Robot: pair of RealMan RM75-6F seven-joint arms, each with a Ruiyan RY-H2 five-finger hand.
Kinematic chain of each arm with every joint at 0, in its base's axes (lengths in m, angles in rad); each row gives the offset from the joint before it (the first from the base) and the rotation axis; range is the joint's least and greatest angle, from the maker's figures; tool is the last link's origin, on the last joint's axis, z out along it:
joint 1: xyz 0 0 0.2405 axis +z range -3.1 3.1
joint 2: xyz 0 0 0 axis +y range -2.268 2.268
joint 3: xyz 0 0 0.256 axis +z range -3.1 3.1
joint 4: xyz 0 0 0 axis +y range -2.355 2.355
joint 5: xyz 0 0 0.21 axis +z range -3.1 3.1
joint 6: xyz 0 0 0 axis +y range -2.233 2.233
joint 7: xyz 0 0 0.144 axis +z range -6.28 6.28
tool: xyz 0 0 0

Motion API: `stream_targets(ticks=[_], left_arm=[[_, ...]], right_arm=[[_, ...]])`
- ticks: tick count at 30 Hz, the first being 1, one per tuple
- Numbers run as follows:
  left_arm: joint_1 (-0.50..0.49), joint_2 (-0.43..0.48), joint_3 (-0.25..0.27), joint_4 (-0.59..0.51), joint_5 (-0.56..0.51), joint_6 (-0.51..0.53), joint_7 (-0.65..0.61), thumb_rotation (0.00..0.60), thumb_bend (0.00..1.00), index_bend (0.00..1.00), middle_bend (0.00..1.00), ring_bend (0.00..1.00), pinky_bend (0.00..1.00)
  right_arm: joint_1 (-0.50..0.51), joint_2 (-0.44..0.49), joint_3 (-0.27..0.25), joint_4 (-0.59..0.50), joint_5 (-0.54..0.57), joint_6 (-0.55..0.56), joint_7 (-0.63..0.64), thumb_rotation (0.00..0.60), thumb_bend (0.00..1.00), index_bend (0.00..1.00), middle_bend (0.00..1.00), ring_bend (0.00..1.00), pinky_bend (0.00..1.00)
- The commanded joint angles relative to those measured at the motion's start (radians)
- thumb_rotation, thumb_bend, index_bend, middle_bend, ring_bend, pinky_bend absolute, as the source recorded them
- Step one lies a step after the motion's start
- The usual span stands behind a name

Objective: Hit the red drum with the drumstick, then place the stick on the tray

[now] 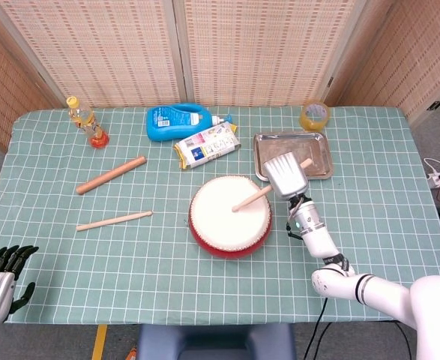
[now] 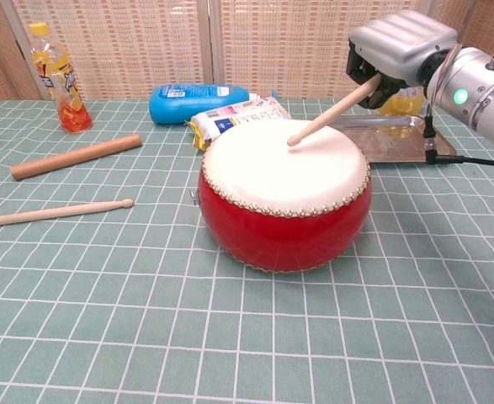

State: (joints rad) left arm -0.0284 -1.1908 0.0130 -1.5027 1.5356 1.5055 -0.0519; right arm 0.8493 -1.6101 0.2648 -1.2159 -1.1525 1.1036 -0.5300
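1. The pale wooden drumstick [image 2: 329, 111] slants down from the right hand [image 2: 398, 52], its rounded tip touching the white skin of the round red drum [image 2: 284, 195] near the middle of the table.
2. The right hand's fingers are curled tight around the stick's upper end; the chest view shows the dark fingers beneath the silver shell, while the head view shows only the back of the hand [image 1: 285, 174] with the butt of the stick poking out behind it.
3. The rectangular metal tray [image 1: 321, 161] lies just behind the drum; in the head view the hand covers part of it.
4. The left hand [image 1: 2, 281] shows only in the head view, at the table's near left edge, holding nothing, its dark fingers apparently a little spread, though it is small there.
5. A second pale drumstick [image 2: 55, 212] and a thicker brown wooden rod [image 2: 76, 156] lie left of the drum, well apart from it.
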Motion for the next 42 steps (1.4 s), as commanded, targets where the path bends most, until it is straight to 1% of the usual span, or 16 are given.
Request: stream_targets(ticks=[1,2,4,8,12,15,17,19,26,30,32,33,35,37,39,42], left_arm=[[0.001,0.0,0.001,0.001,0.001,0.0,0.0,0.6,0.34,0.17,0.14,0.08,0.06],[0.001,0.0,0.001,0.001,0.002,0.0,0.0,0.6,0.34,0.17,0.14,0.08,0.06],[0.0,0.0,0.001,0.001,0.001,-0.001,0.0,0.6,0.34,0.17,0.14,0.07,0.06],[-0.003,-0.002,0.0,-0.001,0.003,-0.005,0.004,0.6,0.34,0.17,0.14,0.08,0.06],[-0.007,-0.002,0.0,-0.004,0.003,-0.01,0.011,0.6,0.34,0.17,0.14,0.08,0.06],[-0.007,-0.001,0.0,-0.006,-0.001,-0.013,0.013,0.6,0.34,0.17,0.14,0.08,0.06],[-0.006,-0.001,0.001,-0.005,-0.002,-0.013,0.013,0.6,0.34,0.17,0.14,0.08,0.06],[-0.005,-0.001,0.001,-0.005,-0.003,-0.013,0.012,0.6,0.34,0.17,0.14,0.08,0.06],[-0.005,-0.002,0.0,-0.004,-0.001,-0.011,0.009,0.6,0.35,0.17,0.14,0.07,0.06],[-0.006,-0.002,0.0,-0.004,-0.001,-0.012,0.009,0.6,0.34,0.17,0.14,0.07,0.06],[-0.008,-0.003,0.0,-0.004,-0.001,-0.015,0.01,0.6,0.34,0.17,0.14,0.08,0.06],[-0.009,-0.004,-0.001,-0.004,-0.001,-0.017,0.011,0.6,0.35,0.17,0.14,0.08,0.06],[-0.01,-0.004,-0.001,-0.004,-0.002,-0.019,0.011,0.6,0.34,0.17,0.14,0.08,0.06],[-0.01,-0.004,-0.001,-0.004,-0.003,-0.019,0.012,0.6,0.34,0.17,0.14,0.07,0.06],[-0.01,-0.004,0.0,-0.004,-0.003,-0.02,0.011,0.6,0.34,0.17,0.14,0.08,0.06],[-0.009,-0.004,0.001,-0.003,-0.004,-0.019,0.011,0.6,0.34,0.17,0.14,0.08,0.06]], right_arm=[[-0.039,0.022,0.101,-0.129,0.075,0.021,0.2,0.6,0.62,1.0,1.0,1.0,1.0],[-0.044,0.037,0.106,-0.145,0.079,0.017,0.212,0.6,0.62,1.0,1.0,1.0,1.0],[-0.046,0.048,0.093,-0.143,0.07,0.015,0.194,0.6,0.62,1.0,1.0,1.0,1.0],[-0.041,0.049,0.033,-0.106,0.044,-0.008,0.114,0.6,0.62,1.0,1.0,1.0,1.0],[-0.03,0.023,-0.042,-0.025,-0.008,-0.022,0.01,0.6,0.62,1.0,1.0,1.0,1.0],[-0.026,0.006,-0.073,0.026,-0.035,-0.024,-0.042,0.6,0.63,1.0,1.0,1.0,1.0],[-0.027,-0.002,-0.073,0.041,-0.044,-0.016,-0.042,0.6,0.63,1.0,1.0,1.0,1.0],[-0.032,-0.004,-0.054,0.033,-0.044,-0.001,-0.005,0.6,0.63,1.0,1.0,1.0,1.0],[-0.063,0.023,0.055,-0.075,-0.018,0.059,0.216,0.6,0.63,1.0,1.0,1.0,1.0],[-0.066,0.027,0.059,-0.082,-0.012,0.057,0.224,0.6,0.63,1.0,1.0,1.0,1.0],[-0.067,0.029,0.041,-0.067,-0.009,0.038,0.199,0.6,0.63,1.0,1.0,1.0,1.0],[-0.061,0.023,0.002,-0.032,-0.023,0.015,0.143,0.6,0.63,1.0,1.0,1.0,1.0],[-0.052,0.008,-0.037,0.02,-0.047,0.002,0.073,0.6,0.63,1.0,1.0,1.0,1.0],[-0.047,0.0,-0.06,0.049,-0.056,-0.013,0.022,0.6,0.64,1.0,1.0,1.0,1.0],[-0.046,-0.007,-0.069,0.065,-0.052,-0.024,-0.011,0.6,0.64,1.0,1.0,1.0,1.0],[-0.049,-0.008,-0.053,0.056,-0.051,-0.011,0.008,0.6,0.65,1.0,1.0,1.0,1.0]])
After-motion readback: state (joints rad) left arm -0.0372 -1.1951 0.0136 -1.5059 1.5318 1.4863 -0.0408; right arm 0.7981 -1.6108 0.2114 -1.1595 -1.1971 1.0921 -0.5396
